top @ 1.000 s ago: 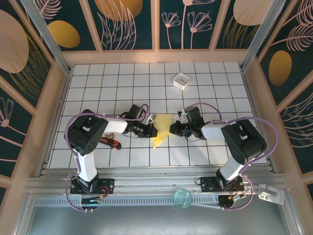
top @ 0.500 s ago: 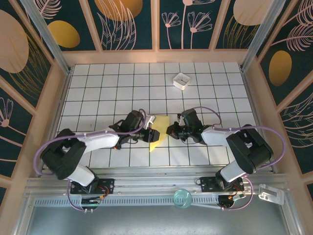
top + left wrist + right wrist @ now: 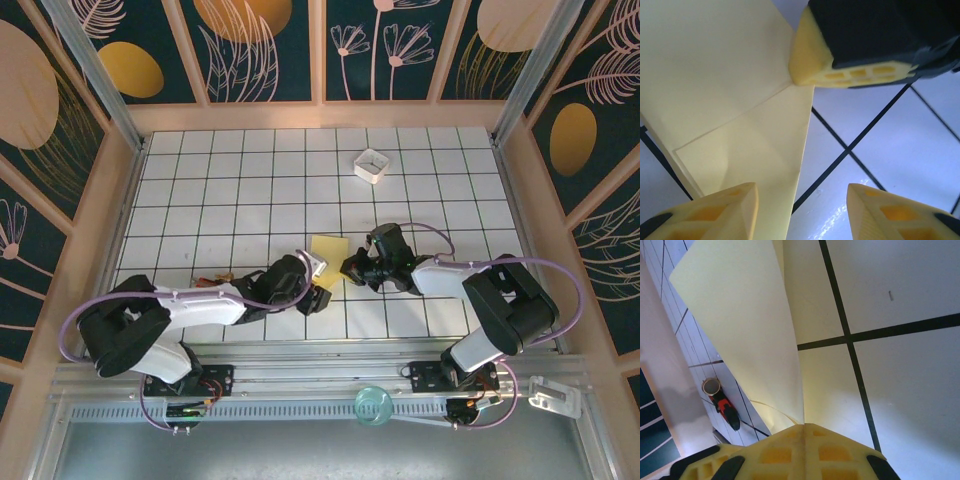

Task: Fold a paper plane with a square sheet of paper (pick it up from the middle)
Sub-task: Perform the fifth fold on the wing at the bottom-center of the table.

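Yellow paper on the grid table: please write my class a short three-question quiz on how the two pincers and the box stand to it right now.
1. True or false: the right pincer is shut on the yellow paper.
2. Choose one. The left pincer has its jaws: A) apart, over the paper's edge; B) clamped on the paper; C) clamped on a box.
3. Fill in: the white box and the paper are ___ (touching / apart).

Key: 1 true; 2 A; 3 apart.
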Robot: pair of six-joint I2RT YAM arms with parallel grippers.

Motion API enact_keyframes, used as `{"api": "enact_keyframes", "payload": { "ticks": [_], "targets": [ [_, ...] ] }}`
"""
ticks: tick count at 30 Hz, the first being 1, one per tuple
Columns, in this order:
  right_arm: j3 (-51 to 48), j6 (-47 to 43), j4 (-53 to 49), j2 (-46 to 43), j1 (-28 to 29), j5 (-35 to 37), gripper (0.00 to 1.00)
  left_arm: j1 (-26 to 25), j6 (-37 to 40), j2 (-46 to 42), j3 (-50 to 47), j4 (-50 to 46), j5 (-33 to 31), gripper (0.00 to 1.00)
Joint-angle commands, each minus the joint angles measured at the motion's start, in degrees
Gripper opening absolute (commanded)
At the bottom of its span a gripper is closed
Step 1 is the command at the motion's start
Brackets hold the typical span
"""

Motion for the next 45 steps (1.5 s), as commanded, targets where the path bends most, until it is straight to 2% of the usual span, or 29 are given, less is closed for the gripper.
{"api": "enact_keyframes", "payload": {
  "ticks": [1,11,28,33,45],
  "targets": [
    [0.19,2.93,-0.56,-2.53,-0.58,-1.52,0.00,-1.48,3.10,1.80,2.01,-0.70,-4.88,0.51],
    [1.65,5.82,-4.32,-5.03,-0.84,-2.00,0.00,-4.77,5.59,4.05,5.02,-4.07,-12.50,0.53],
    [-0.08,11.83,0.00,-4.67,-0.45,-3.38,0.00,-6.37,7.28,9.27,10.55,-8.20,-20.68,0.51],
    [-0.45,12.17,0.56,-4.52,-0.48,-3.32,0.00,-6.43,7.11,9.58,10.80,-8.40,-22.32,0.44],
    [-0.98,12.08,1.37,-3.19,-0.13,-3.43,0.00,-6.43,5.91,9.26,10.81,-8.22,-21.33,0.26]
  ]
}}
